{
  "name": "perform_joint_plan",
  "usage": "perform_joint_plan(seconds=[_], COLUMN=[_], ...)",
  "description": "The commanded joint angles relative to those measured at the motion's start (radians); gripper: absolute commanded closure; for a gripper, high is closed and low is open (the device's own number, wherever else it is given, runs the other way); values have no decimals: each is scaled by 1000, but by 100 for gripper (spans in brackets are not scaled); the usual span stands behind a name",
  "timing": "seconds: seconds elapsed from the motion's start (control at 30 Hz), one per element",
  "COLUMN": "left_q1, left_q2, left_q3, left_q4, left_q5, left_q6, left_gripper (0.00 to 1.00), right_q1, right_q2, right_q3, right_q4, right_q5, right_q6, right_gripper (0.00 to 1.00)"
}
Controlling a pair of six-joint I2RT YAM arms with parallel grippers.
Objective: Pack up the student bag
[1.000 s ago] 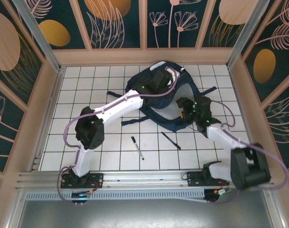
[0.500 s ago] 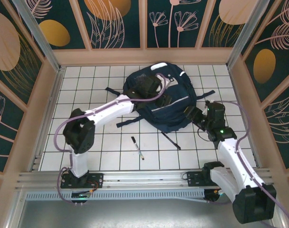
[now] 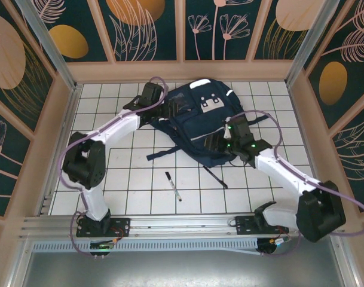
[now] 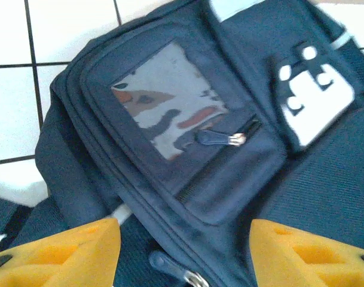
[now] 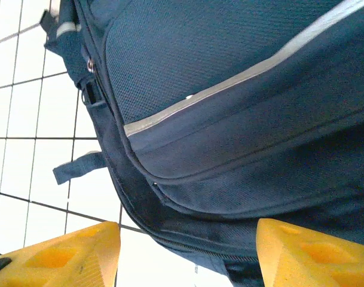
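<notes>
While the left pincer (image 4: 182,233) and the right pincer (image 5: 187,236) are standing apart, gripping nothing, the large navy-blue fabric backpack (image 3: 199,119) is lying on the white tiled counter (image 3: 128,179), toward its far side.
The left is hovering over its zipped pocket, the right at its near-right edge; a slim black-and-white marker (image 3: 173,186) and a thin black pen (image 3: 215,177) are lying nearby.
</notes>
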Motion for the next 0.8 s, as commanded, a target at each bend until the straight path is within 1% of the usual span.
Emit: perform_joint_plan(seconds=[0.0, 0.1, 0.17, 0.2, 0.3, 0.4, 0.5, 0.57, 0.6, 0.7, 0.77], left_q1=[-17, -17, -17, -17, -18, -25, -55, -84, -98, -113, -120], left_q2=[132, 231, 247, 235, 161, 71, -21, -82, -108, -188, -245], left_q3=[71, 104, 76, 34, -132, -292, -407, -463, -496, -560, -578], left_q4=[109, 131, 145, 170, 261, 325, 319, 300, 293, 284, 262], left_q5=[24, 55, 77, 84, 101, 147, 158, 137, 121, 135, 139], left_q6=[74, 63, 54, 49, 24, -24, -33, -12, -10, -30, -16], left_gripper=[43, 47, 49, 50, 51, 54, 55, 55, 55, 56, 56], right_q1=[20, 0, -15, -28, -61, -99, -169, -226, -257, -306, -316], right_q2=[77, 161, 215, 241, 325, 394, 437, 480, 508, 573, 590], right_q3=[35, 62, 78, 84, 104, 144, 154, 170, 195, 283, 335], right_q4=[85, 100, 106, 112, 120, 86, 104, 125, 121, 88, 57], right_q5=[44, 50, 40, 27, -6, 10, -11, -55, -70, -71, -49], right_q6=[16, 32, 30, 27, 10, -30, -75, -107, -120, -146, -152], right_gripper=[39, 39, 39, 39, 41, 44, 50, 62, 65, 66, 63])
